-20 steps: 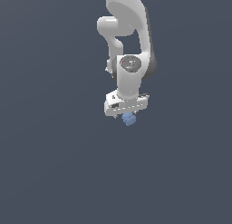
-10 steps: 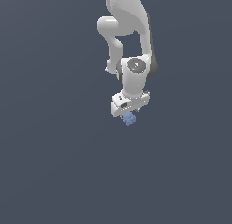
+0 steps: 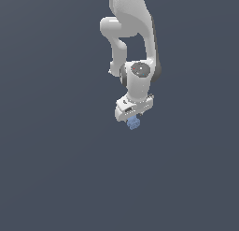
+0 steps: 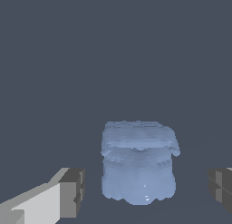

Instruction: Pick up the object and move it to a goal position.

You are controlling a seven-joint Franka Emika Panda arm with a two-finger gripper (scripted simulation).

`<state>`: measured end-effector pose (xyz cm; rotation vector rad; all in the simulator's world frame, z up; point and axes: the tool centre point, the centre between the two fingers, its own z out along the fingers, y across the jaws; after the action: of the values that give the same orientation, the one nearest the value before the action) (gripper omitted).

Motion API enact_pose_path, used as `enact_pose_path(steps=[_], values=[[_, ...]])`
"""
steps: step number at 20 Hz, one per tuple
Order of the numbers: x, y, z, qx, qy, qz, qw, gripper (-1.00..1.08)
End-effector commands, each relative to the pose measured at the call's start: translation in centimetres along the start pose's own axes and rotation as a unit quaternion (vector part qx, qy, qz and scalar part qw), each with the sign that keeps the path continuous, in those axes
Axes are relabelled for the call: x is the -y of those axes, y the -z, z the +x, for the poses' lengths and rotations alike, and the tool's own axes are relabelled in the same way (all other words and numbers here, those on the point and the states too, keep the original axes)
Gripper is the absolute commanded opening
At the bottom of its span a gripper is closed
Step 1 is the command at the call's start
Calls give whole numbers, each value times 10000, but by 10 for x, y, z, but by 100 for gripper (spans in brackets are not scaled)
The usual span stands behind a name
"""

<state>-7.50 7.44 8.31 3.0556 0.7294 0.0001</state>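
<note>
The object (image 3: 133,124) is a tiny light-blue blocky item with a ridged surface, resting on the dark grey ground just beneath the white arm's hand. My gripper (image 3: 132,117) hangs right over it. In the wrist view the object (image 4: 138,164) stands between the two grey finger pads (image 4: 72,191), with a visible gap on each side. The gripper (image 4: 145,189) is open and neither finger touches the object.
A flat, uniform dark grey surface (image 3: 56,178) fills the scene. No other objects, containers or edges show. The white arm (image 3: 135,43) rises toward the top of the exterior view.
The wrist has shifted slightly toward the exterior view's right and the hand sits a little lower over the object. The object has stayed where it was.
</note>
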Motion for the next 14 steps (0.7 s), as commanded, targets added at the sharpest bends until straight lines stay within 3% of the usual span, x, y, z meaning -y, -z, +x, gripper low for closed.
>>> enact_pose_path(steps=[1, 12, 13, 14], values=[[1, -9, -1, 4, 7, 2, 10000, 100], [1, -43, -1, 1, 27, 1, 10000, 100], [1, -43, -1, 1, 27, 1, 10000, -100], [1, -43, -1, 1, 27, 1, 10000, -100]])
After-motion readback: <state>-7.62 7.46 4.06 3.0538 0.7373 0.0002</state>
